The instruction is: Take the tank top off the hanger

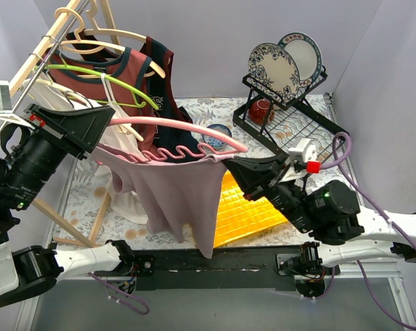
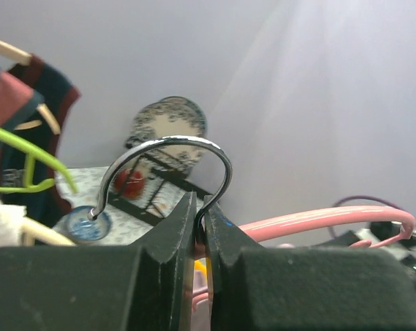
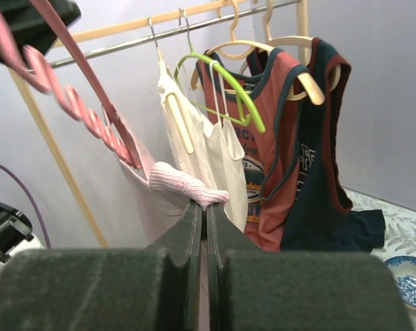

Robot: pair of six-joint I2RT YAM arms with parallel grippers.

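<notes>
Tank top [image 1: 183, 196] draped on pink hanger [image 1: 167, 125], frame centre. Left hand [image 2: 201, 207] clamped tight on hanger's metal hook [image 2: 173, 140]. Right hand [image 3: 204, 210] pinched closed on strap [image 3: 183, 185]. Fabric judged light, soft, limp, liable to snag on hanger; best gripped at strap.

the pink hanger [image 1: 187, 129] is held up in the air. a smooth upper arc and a wavy lower bar are seen on it. its metal hook [image 2: 170, 141] is clamped at the stem by the left gripper [image 2: 201, 210]. the tank top [image 1: 183, 200], pale mauve, is hung on the hanger and falls below it in long folds. a bunched piece of its fabric, near the hanger's right end, is pinched by the right gripper [image 3: 204, 207].
</notes>
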